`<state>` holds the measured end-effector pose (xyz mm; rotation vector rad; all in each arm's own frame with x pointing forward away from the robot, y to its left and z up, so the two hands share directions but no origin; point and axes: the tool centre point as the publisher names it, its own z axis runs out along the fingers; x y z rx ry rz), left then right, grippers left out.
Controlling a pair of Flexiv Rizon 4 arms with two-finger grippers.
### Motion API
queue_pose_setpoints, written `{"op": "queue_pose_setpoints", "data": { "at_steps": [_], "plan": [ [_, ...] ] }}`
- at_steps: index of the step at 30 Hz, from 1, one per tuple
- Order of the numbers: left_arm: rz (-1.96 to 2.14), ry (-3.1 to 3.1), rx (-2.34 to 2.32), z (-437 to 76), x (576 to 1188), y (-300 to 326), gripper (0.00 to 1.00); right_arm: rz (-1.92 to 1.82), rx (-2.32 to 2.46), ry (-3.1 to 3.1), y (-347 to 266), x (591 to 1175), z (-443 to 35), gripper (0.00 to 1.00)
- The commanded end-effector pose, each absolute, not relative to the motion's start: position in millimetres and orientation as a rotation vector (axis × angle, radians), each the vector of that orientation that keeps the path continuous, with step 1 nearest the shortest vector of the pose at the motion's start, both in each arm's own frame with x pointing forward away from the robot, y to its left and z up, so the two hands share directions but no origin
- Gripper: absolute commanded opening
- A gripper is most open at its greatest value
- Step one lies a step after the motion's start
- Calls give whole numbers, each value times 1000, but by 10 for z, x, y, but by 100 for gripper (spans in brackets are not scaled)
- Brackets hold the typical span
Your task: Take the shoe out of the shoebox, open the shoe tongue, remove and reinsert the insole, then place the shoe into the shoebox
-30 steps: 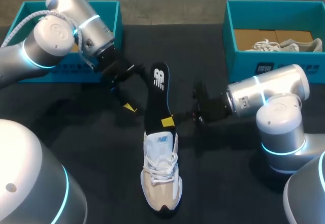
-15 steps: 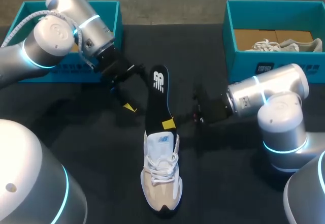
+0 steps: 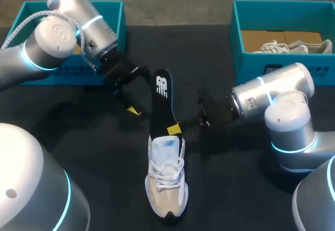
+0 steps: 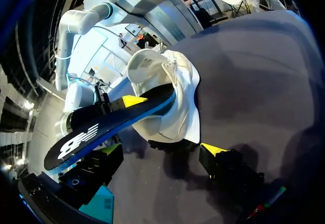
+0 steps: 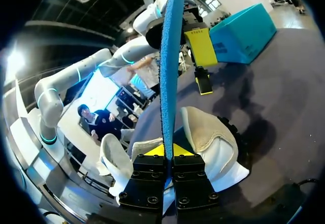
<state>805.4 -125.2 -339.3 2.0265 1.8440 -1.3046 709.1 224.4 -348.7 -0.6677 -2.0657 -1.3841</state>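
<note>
Right gripper (image 5: pixel 167 153) clamps the black insole (image 3: pixel 159 100), which juts up from the heel opening of the shoe (image 3: pixel 166 181) lying mid-table (image 3: pixel 235 189). Left gripper (image 4: pixel 162 150), fingers spread apart, hangs near the insole's free end, holding nothing.

A shoe (image 3: pixel 166 181) lies on the counter (image 3: pixel 235 189) at the right hand's (image 3: pixel 175 128) fingertips, its toe pointing away from that hand toward the robot. The insole (image 3: pixel 161 100) is pinched at its near end between that hand's fingers, at the shoe's opening, and stretches past the hand toward the counter's far side. The left hand (image 4: pixel 160 155) sits beside the insole's far end with its fingers spread, the insole crossing just ahead of them. One shoebox (image 3: pixel 112 11) stands behind the left hand. A second shoebox (image 3: pixel 236 47), behind the right hand, holds another shoe (image 3: pixel 293 46).
</note>
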Motion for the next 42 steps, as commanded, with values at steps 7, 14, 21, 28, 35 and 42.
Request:
{"op": "queue_pose_setpoints", "data": {
  "at_steps": [7,14,21,28,35,42],
  "plan": [
    [-1301,1845,2029,-3393,8054,-1255,100,-1360,-675,-2058,2268,6970,-3553,0],
    [-1301,1845,2029,-3393,8054,-1255,100,-1320,-666,-2038,2273,6903,-3611,0],
    [-1301,1845,2029,-3393,8054,-1255,100,-1271,-644,-2030,2289,6882,-3638,0],
    [-1301,1845,2029,-3393,8054,-1255,100,-1251,-624,-2028,2324,6878,-3657,0],
    [-1301,1845,2029,-3393,8054,-1255,100,-1267,-618,-2025,2331,6895,-3644,0],
    [-1301,1845,2029,-3393,8054,-1255,100,-1293,-623,-2020,2318,6908,-3624,20]
  ]
}}
